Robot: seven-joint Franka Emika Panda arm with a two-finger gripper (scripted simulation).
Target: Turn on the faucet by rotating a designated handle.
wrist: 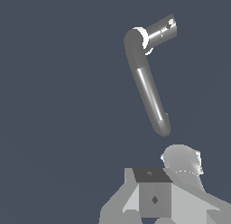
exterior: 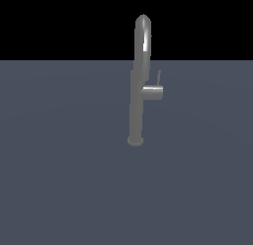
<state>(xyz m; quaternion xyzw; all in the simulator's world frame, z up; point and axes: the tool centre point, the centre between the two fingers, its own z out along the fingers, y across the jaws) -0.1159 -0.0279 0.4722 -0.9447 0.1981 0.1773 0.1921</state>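
Approach step, I judge: the tall grey brushed-metal faucet [exterior: 137, 91] stands untouched on the desk [exterior: 59, 165]; its thin dark-grey lever handle [exterior: 159, 77] needs reaching; whether the jaws are apart, I cannot tell.

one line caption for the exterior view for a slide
Gooseneck faucet standing upright on a flat grey surface, its thin handle rising from the side stub.

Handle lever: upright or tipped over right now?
Upright. In the exterior view the handle rises as a thin rod from the side stub, roughly parallel to the faucet column. No tool touches it.
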